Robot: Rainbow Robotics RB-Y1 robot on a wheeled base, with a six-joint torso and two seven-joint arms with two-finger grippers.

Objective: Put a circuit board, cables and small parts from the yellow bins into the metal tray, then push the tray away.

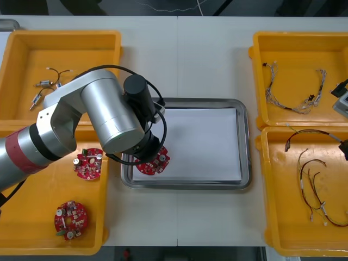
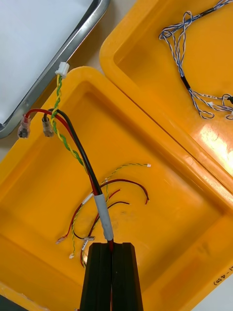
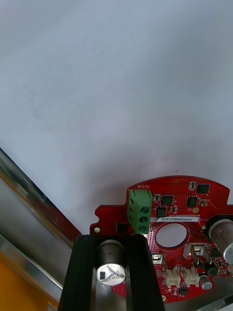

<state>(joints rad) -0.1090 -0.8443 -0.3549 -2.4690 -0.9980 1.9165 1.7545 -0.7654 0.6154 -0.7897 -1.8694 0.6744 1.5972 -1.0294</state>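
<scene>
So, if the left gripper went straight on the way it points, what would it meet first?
Probably the white floor of the shiny metal tray; the round red circuit board that the left gripper is shut on would touch first. Depth unclear.

Worktop (image 1: 179, 65): light, matt surface, exposed at far middle and near middle.
Seam (image 1: 177, 54): thin straight line across worktop, far edge to near edge, at middle.
Beyond far edge: dark floor (image 1: 98, 6).
Thin pale cord (image 1: 174, 8): lies on that floor near middle, loosely curved.
Grey rounded object (image 1: 7, 24): at worktop's far left corner, cut by frame edge; kind cannot be told.
Beyond near edge: dark floor strip; small red item (image 1: 128, 253) there, too small to identify.
</scene>
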